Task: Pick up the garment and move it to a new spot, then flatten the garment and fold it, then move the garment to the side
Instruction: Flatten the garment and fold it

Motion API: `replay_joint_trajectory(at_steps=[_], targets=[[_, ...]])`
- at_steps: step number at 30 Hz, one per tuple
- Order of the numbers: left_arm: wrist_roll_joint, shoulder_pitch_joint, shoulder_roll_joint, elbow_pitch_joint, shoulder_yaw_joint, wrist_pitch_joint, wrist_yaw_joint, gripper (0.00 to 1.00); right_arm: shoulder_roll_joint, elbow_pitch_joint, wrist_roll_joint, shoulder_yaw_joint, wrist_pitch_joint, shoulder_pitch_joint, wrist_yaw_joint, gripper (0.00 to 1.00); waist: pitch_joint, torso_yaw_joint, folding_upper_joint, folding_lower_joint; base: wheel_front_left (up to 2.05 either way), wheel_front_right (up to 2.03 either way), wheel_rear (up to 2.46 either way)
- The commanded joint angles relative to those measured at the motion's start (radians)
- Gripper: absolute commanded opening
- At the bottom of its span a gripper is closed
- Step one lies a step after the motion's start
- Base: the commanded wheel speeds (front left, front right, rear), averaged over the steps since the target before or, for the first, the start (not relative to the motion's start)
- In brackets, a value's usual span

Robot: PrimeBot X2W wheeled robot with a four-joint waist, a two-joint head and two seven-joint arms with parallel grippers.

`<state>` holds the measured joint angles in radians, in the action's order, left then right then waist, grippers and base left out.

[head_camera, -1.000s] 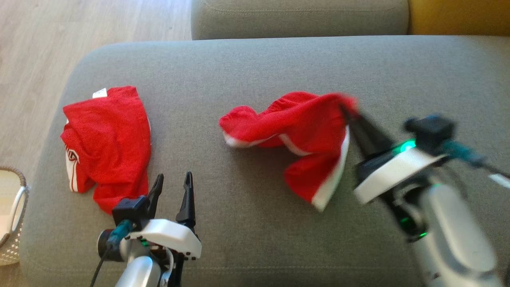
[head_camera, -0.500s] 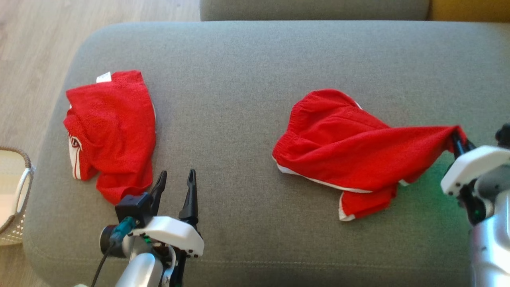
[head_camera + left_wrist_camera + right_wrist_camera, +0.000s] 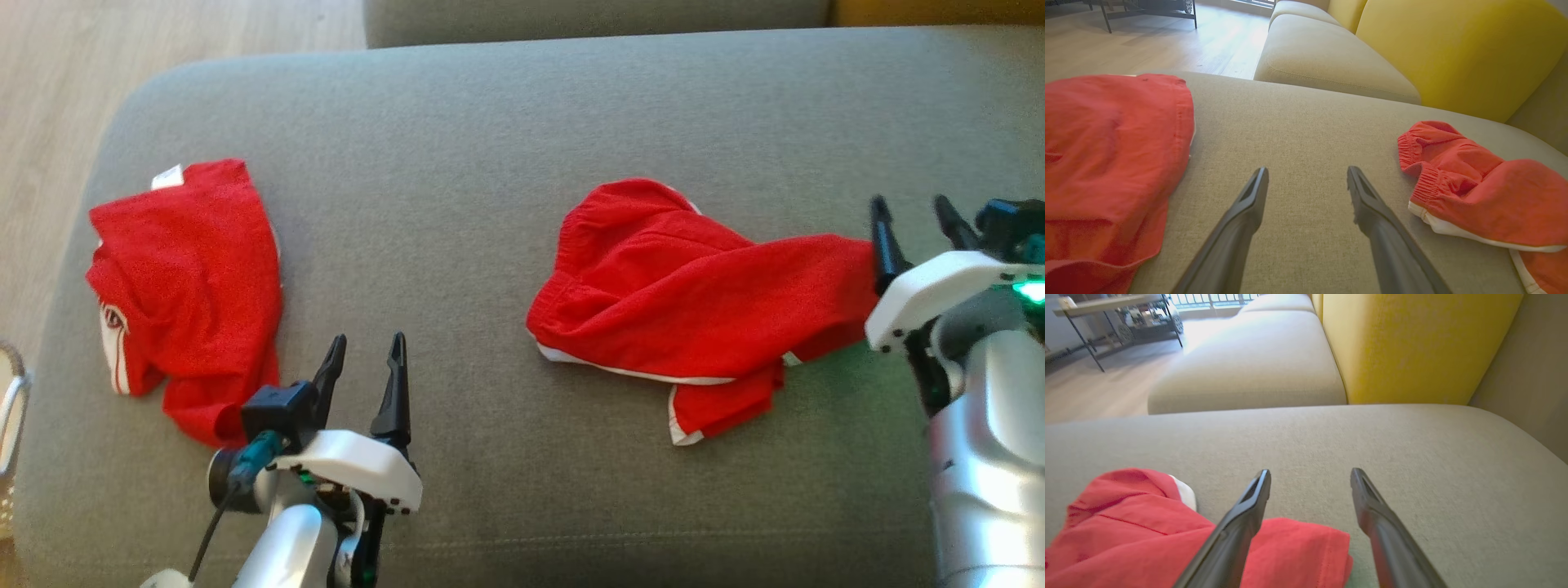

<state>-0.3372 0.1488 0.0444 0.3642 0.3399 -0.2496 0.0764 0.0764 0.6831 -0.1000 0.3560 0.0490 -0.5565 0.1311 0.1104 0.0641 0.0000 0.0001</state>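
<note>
The red shorts [image 3: 678,310] lay crumpled on the gray couch [image 3: 490,122], toward its right side. They had a white edge along the bottom and a bunched, stretchy waistband at the left. One leg reached out to the right. The other poked out at the front.

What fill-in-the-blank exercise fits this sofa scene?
The right gripper stands ____ at one end of the red shorts.
The other red garment lies on the robot's ____ side.
The backrest beyond the grey cushion is ____.
Missing: open; left; yellow.
</note>
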Motion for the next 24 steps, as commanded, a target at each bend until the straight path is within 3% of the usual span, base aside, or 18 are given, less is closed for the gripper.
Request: replay_joint_trajectory(at_steps=[1,6,13,18,24], targets=[[-0.004,0.041,0.006,-0.034,-0.036,-0.012,0.005,1.00,-0.011,-0.045,0.020,-0.038,0.020,-0.010,0.000,1.00,-0.013,-0.017,0.0000,-0.0001,0.00,0.00,0.00],[-0.010,0.035,0.006,-0.061,-0.053,-0.012,0.010,1.00,-0.023,-0.160,0.142,-0.139,0.073,0.098,0.000,1.00,-0.033,-0.063,0.0000,-0.0001,0.00,0.00,0.00],[-0.032,0.020,0.006,-0.069,-0.053,-0.012,0.008,1.00,-0.026,-0.413,0.263,-0.306,0.098,0.299,0.000,1.00,-0.047,-0.131,0.0000,-0.0001,0.00,0.00,0.00],[-0.033,0.038,0.006,-0.015,-0.027,-0.012,-0.008,1.00,-0.026,-0.541,0.304,-0.350,0.070,0.398,0.000,1.00,-0.025,-0.189,0.0000,-0.0001,0.00,0.00,0.00],[-0.028,0.079,0.006,0.051,-0.006,-0.012,-0.019,1.00,-0.026,-0.578,0.304,-0.353,0.038,0.423,0.000,1.00,0.005,-0.232,0.0000,-0.0001,0.00,0.00,0.00]])
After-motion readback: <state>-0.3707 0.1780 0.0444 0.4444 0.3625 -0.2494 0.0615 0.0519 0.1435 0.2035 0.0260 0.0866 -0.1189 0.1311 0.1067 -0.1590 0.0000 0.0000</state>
